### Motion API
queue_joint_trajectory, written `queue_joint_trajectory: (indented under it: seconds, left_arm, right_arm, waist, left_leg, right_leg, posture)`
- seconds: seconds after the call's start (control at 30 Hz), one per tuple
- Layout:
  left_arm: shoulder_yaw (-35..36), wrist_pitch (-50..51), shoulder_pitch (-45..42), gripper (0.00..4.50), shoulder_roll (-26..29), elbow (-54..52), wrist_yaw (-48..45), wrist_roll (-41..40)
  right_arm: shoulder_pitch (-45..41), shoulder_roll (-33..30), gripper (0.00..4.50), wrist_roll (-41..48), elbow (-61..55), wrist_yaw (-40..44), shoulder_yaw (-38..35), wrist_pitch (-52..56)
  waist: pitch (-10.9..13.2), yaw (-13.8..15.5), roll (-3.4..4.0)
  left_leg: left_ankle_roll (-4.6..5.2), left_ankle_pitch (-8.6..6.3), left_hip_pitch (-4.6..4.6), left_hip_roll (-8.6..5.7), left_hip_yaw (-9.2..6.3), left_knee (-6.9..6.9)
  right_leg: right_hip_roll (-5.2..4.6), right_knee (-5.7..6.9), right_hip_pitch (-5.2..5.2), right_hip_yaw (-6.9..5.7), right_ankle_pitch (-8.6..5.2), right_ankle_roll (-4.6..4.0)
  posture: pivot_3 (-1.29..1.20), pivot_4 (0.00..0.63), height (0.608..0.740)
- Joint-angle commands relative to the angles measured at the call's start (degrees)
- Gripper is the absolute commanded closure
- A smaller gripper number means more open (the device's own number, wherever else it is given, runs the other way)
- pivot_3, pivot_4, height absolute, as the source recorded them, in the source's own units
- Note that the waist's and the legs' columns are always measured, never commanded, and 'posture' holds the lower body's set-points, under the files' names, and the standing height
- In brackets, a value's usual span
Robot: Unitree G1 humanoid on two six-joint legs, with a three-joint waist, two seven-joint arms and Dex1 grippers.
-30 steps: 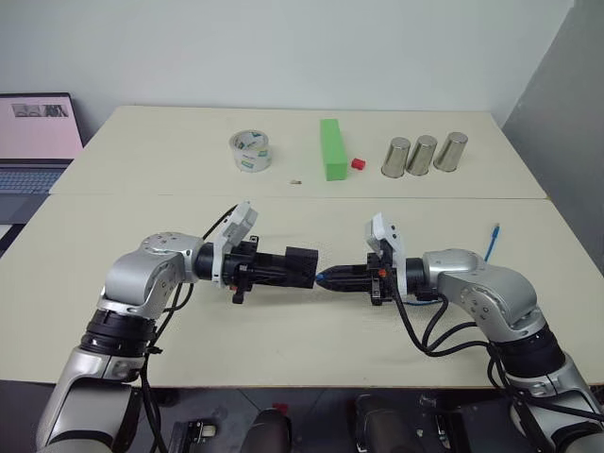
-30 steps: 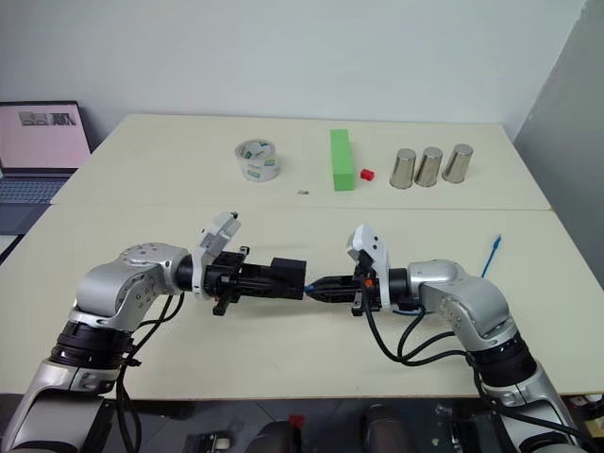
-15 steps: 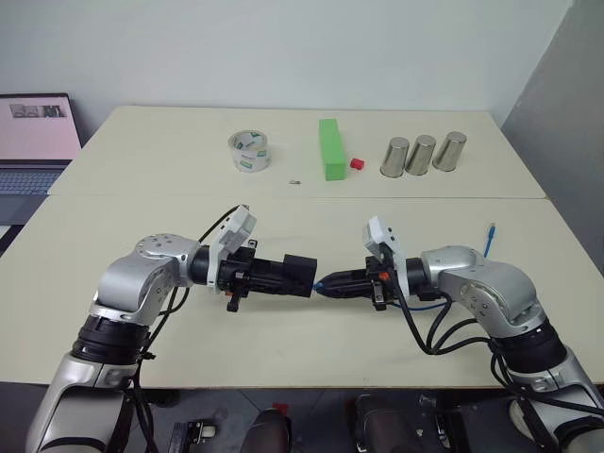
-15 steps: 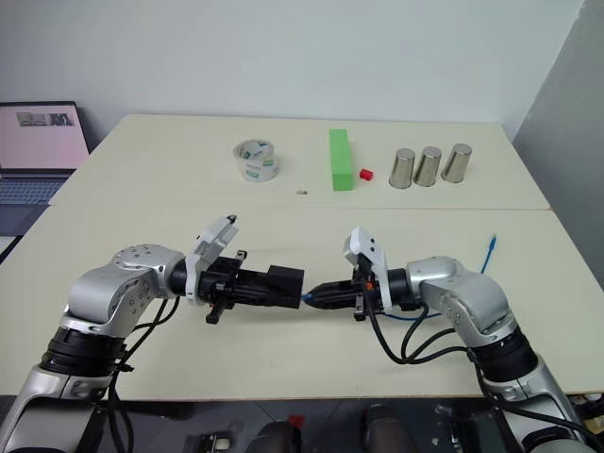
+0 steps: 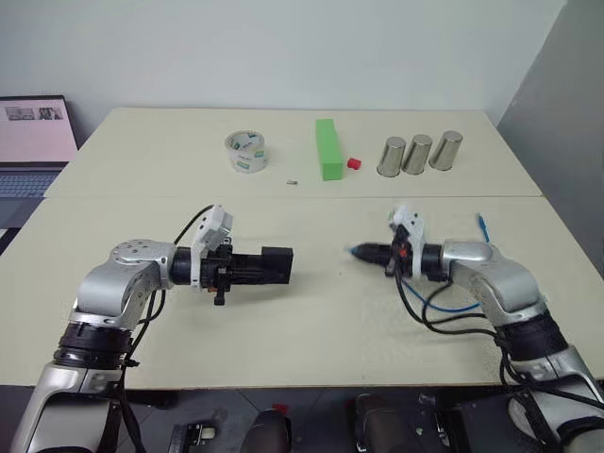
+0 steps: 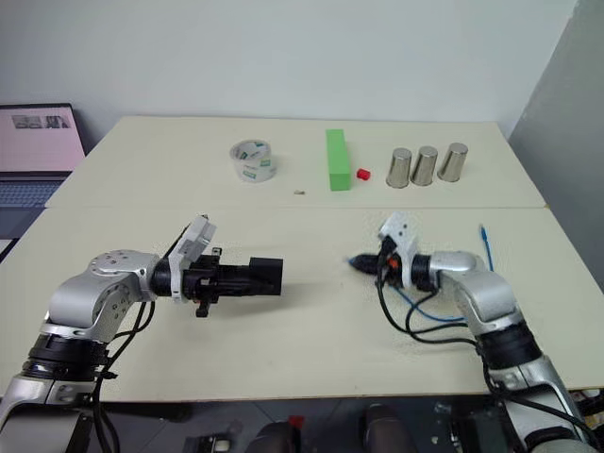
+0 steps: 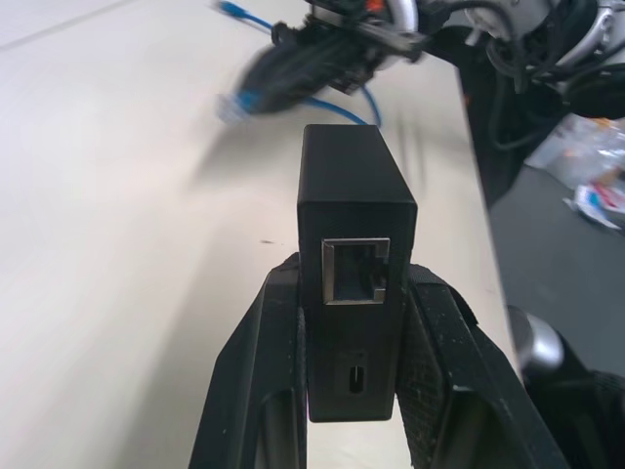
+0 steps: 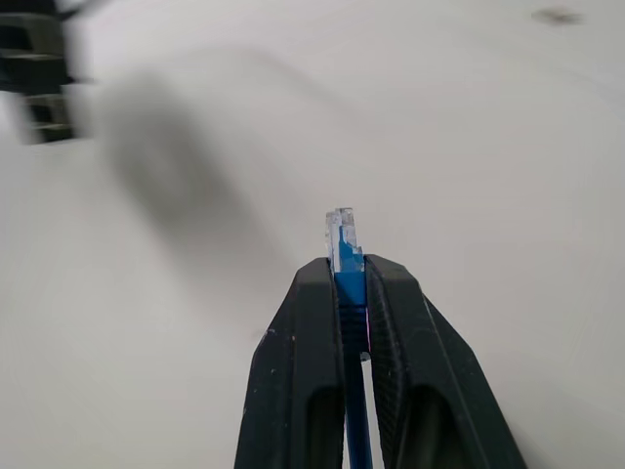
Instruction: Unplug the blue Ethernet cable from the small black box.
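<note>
Cream tabletop (image 5: pixel 311 321), two slabs butted along a seam, carries all items under inspection. Nearest, the left gripper (image 5: pixel 269 267) is clamped on the box (image 5: pixel 276 265), one finger (image 7: pixel 256 371) against each side wall, holding it clear of the surface; in the left wrist view its port (image 7: pixel 355 271) faces the camera, empty, with a smaller slot beneath it. Well apart from it, across a gap of bare table, the right gripper (image 5: pixel 363 252) is pinched tight on the cable (image 5: pixel 444 300) just behind its plug (image 8: pixel 341 234), which projects past the fingertips (image 8: pixel 317 283) and points toward the box. Cable and box are separated, not touching. Behind the right wrist the cord falls in a loose blue loop onto the table, and its far plug end (image 5: pixel 480 224) lies near the table's right edge. Beyond the seam, in a rough row: a tape roll (image 5: pixel 246 151), a tiny object (image 5: pixel 292 178) too small to identify, a green block (image 5: pixel 327 148) lying flat, a small red cube (image 5: pixel 354 163) just beside it, and three metal cups (image 5: pixel 418 153) standing close together. At the far left, off the table, a laptop (image 5: pixel 35 142) stands open with its screen lit.
</note>
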Motion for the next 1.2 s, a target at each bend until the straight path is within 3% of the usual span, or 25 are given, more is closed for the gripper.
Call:
queue_joint_trajectory:
  seconds: [0.03, 0.1, 0.3, 0.37, 0.43, 0.6, 0.8, 1.17, 1.2]
  left_arm:
    - [1.9, 0.0, 0.7, 3.70, -0.8, -2.3, 2.7, -0.4]
    - [2.0, 0.0, 0.9, 3.70, -1.3, -2.7, 3.6, -0.4]
    - [3.0, -0.5, 1.6, 3.70, -3.2, -3.0, 8.0, -0.3]
    - [5.5, -7.0, 1.1, 3.70, -7.6, -0.1, 17.3, 3.3]
    - [6.8, -15.0, 1.0, 3.70, -10.8, 2.3, 23.7, 7.5]
    - [9.3, -29.9, 1.7, 3.70, -16.8, 7.8, 37.0, 15.5]
    - [12.7, -39.0, 3.7, 3.70, -19.9, 17.3, 50.5, 20.8]
    - [15.5, -44.9, 2.1, 3.70, -22.2, 30.9, 55.0, 20.2]
    - [15.5, -45.0, 2.3, 3.35, -22.1, 31.2, 55.1, 20.5]
  right_arm:
    - [-3.9, 1.0, 4.43, -7.5, 13.8, -10.7, -3.7, -9.8]
    - [-4.2, 1.7, 3.71, -8.1, 17.0, -10.7, -4.2, -10.9]
    - [-3.1, 2.3, 2.50, -8.1, 13.9, -9.4, -5.7, -10.3]
    - [1.7, -1.7, 1.85, 0.4, -4.8, 1.6, -5.4, -5.2]
    - [5.5, -5.4, 1.86, 8.0, -20.3, 10.4, -4.3, -0.5]
    - [7.1, -7.7, 1.86, 10.0, -33.5, 12.3, -1.1, 5.1]
    - [5.7, -6.9, 1.86, 6.5, -35.3, 11.8, 3.0, 4.3]
    - [3.5, -3.9, 1.86, 1.1, -30.0, 9.7, 3.9, 3.0]
    - [3.3, -3.7, 1.86, 0.7, -29.6, 9.5, 3.8, 3.0]
  waist:
    - [0.0, 0.0, 0.01]
    - [0.0, 0.1, 0.01]
    - [0.0, 0.0, 0.02]
    - [0.0, -0.1, 0.02]
    - [0.2, 0.7, 0.31]
    - [0.1, 0.7, 0.21]
    - [0.1, 0.9, 0.21]
    - [0.1, 1.5, 0.21]
    - [0.1, 1.5, 0.21]
  left_leg:
    - [0.00, 0.00, 0.00, 0.00, 0.03, 0.00]
    - [0.00, 0.00, -0.07, 0.00, 0.05, -0.05]
    - [0.00, 0.00, -0.14, -0.01, 0.14, -0.09]
    - [0.00, 0.00, -0.13, -0.01, 0.13, -0.07]
    - [0.00, 0.00, -0.14, -0.02, 0.06, -0.04]
    - [0.00, 0.00, -0.07, 0.02, -0.06, -0.01]
    - [-0.02, 0.01, 0.01, -0.01, -0.06, 0.07]
    - [-0.03, 0.01, -0.01, -0.06, -0.12, 0.08]
    - [-0.03, 0.01, -0.01, -0.06, -0.12, 0.08]
  right_leg:
    - [0.00, 0.00, -0.01, 0.03, 0.03, -0.05]
    - [-0.01, 0.00, -0.10, 0.06, 0.17, -0.30]
    - [-0.03, 0.02, -0.20, 0.13, 0.18, -0.31]
    - [-0.03, 0.06, -0.20, 0.14, 0.18, -0.31]
    - [-0.05, 0.05, -0.18, 0.10, 0.17, -0.30]
    - [-0.04, -0.03, -0.04, -0.02, 0.18, -0.28]
    - [-0.04, -0.02, 0.04, 0.00, 0.11, 0.05]
    - [-0.09, -0.04, 0.08, -0.10, 0.28, -0.22]
    - [-0.09, -0.04, 0.08, -0.10, 0.28, -0.22]
  posture:
    - [0.00, 0.150, 0.740]
    - [0.00, 0.150, 0.740]
    - [0.00, 0.150, 0.740]
    - [0.00, 0.150, 0.740]
    - [0.00, 0.150, 0.740]
    - [0.00, 0.150, 0.740]
    - [0.00, 0.150, 0.740]
    - [0.00, 0.150, 0.740]
    - [0.00, 0.150, 0.740]
